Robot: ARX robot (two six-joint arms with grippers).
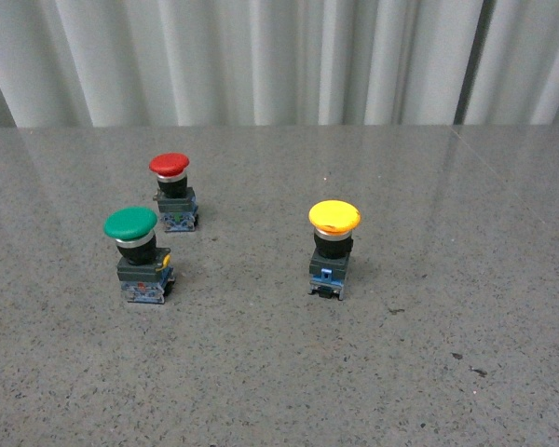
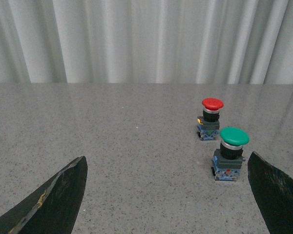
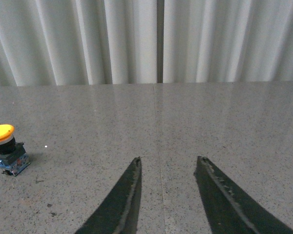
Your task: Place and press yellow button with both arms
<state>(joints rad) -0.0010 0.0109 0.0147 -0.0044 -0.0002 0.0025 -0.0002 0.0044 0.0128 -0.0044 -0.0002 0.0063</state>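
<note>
The yellow button (image 1: pixel 334 244) stands upright on the grey table, right of centre in the front view, with a yellow mushroom cap, black neck and dark base with blue clips. It also shows in the right wrist view (image 3: pixel 6 148), well off to one side of my right gripper (image 3: pixel 168 160), which is open and empty above bare table. My left gripper (image 2: pixel 167 163) is open wide and empty; the yellow button is out of its view. Neither arm shows in the front view.
A green-capped button (image 1: pixel 138 254) and a red-capped button (image 1: pixel 173 191) stand at the left of the table; both show in the left wrist view, green (image 2: pixel 230 153) beside one finger (image 2: pixel 276 195), red (image 2: pixel 210 118) beyond. A pleated white curtain (image 1: pixel 279 56) backs the table.
</note>
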